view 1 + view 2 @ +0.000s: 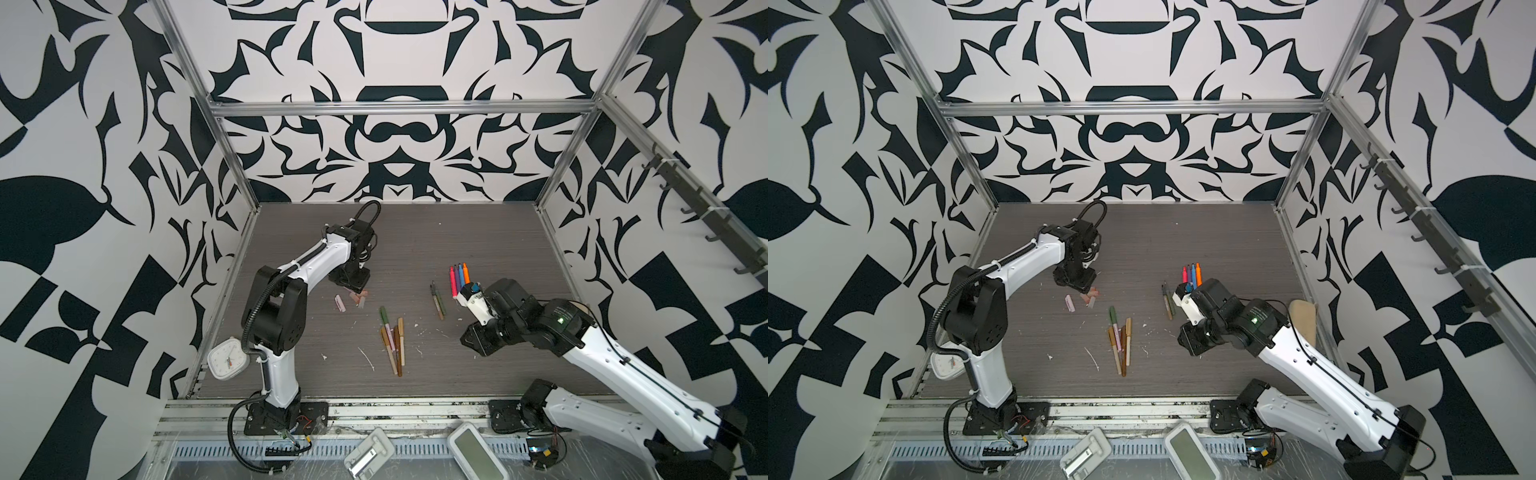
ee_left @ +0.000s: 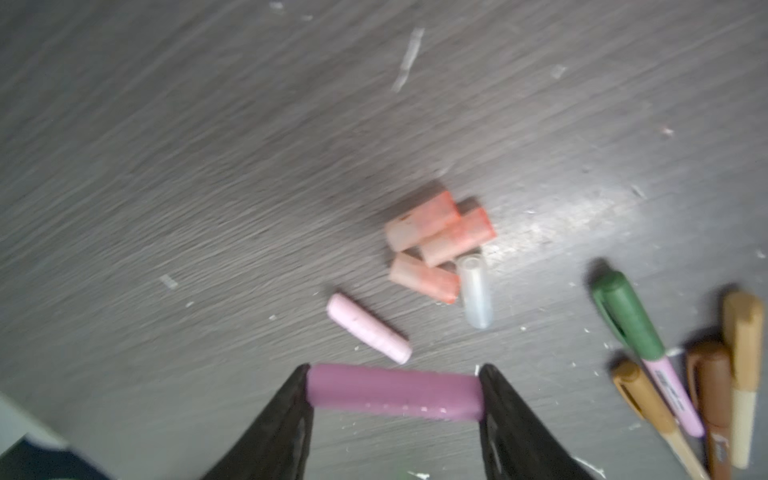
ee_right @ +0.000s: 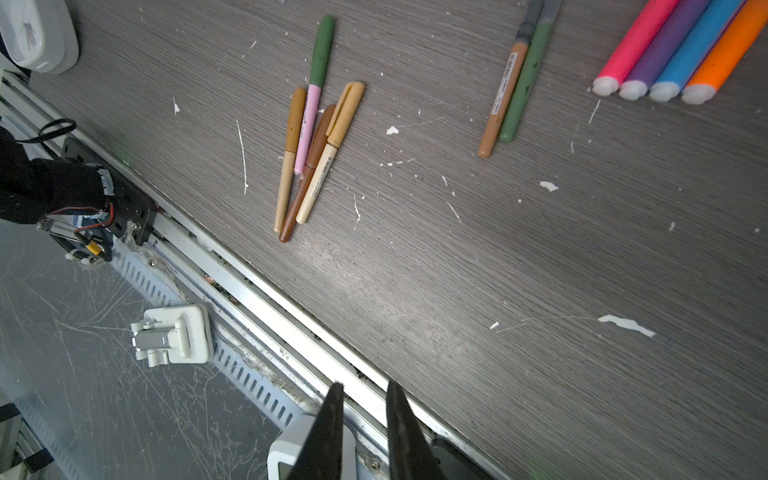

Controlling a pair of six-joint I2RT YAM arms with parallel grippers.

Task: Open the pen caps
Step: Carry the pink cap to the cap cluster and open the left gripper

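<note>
Grey wood-grain table (image 1: pixel 415 249): is carrying everything, flecked with white scraps.
Right gripper (image 3: pixel 365 386): is hanging over the table near the bright pens, its fingers standing slightly apart with a slim gap and gripping nothing.
Left gripper (image 2: pixel 395 374): is hovering near the loose caps, fingers spread wide and pinching a mauve cap by its two ends.
Four bright pens (image 3: pixel 673 45): are lying side by side, well apart from the left gripper.
Capped pens (image 3: pixel 316 153): four muted ones are lying in a fan at mid-table, caps on.
Two opened pens (image 3: pixel 511 83): are lying together between the fan and the bright pens, grey tips showing.
Loose caps (image 2: pixel 436 245): three peach ones and a clear one are touching in a cluster, with a pale pink cap (image 2: pixel 368 328) lying just beside.
Mauve cap (image 2: pixel 395 392): is bridging the left fingers, off its pen; it is clear of the table.
Step in hand: seemingly the cap is being set down with the others.
Doing it well: getting close to the table before spreading the fingers, since a round cap is liable to roll; aiming beside the pale pink cap, away from the capped pens; then lifting straight up.
</note>
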